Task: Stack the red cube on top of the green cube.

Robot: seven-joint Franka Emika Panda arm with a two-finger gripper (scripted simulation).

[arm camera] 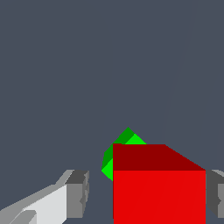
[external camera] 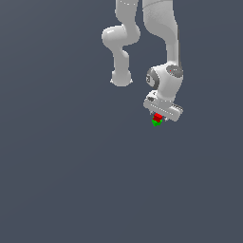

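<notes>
Small bright red plain cube [arm camera: 159, 194] sits between white gripper [external camera: 159, 117] jaws, directly above small bright green plain cube [arm camera: 124, 151]. Right jaw touches red cube, left stands apart: grip uncertain, cannot tell. Cube looks rigid, light; hold flat opposite sides.

In the wrist view the red cube [arm camera: 159, 188] hides most of the green cube [arm camera: 124, 142], which peeks out at 11 o'clock of it. The picture's edge cuts off the red cube's base and 1 finger [arm camera: 216, 192]. In the exterior view both cubes are too small to tell contact.
</notes>
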